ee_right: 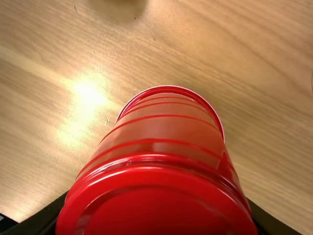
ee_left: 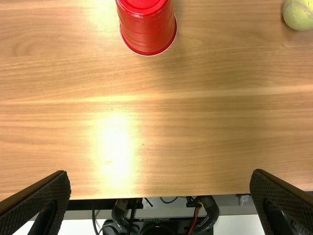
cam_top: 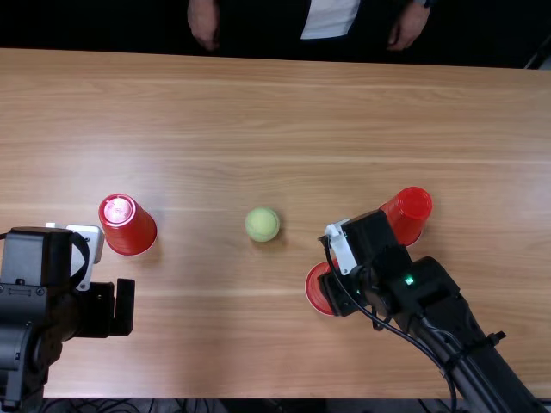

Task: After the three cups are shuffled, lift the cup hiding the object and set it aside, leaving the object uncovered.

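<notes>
**Inspector:** Surface is a light brown wooden table. Start with the object.

**Assistant:** The ball lies bare on the wood near the middle. No cup covers it or touches it.

**Inspector:** Cups?

**Assistant:** Three, all red. The left cup stands upside down on its rim, left of the ball and well apart from it. The far cup stands the same way, right of the ball. The held cup is nearer the table's near edge, right of the ball and well apart from the far cup.

**Inspector:** State of the right gripper?

**Assistant:** Clamped on the held cup. In the right wrist view its black fingers sit on either side of the cup's base. The cup is tilted, base towards the camera. I cannot tell whether its rim touches the wood.

**Inspector:** Left gripper?

**Assistant:** Spread wide with only bare table between the fingers. It hangs over the near edge, on the near side of the left cup and clear of it.
</notes>
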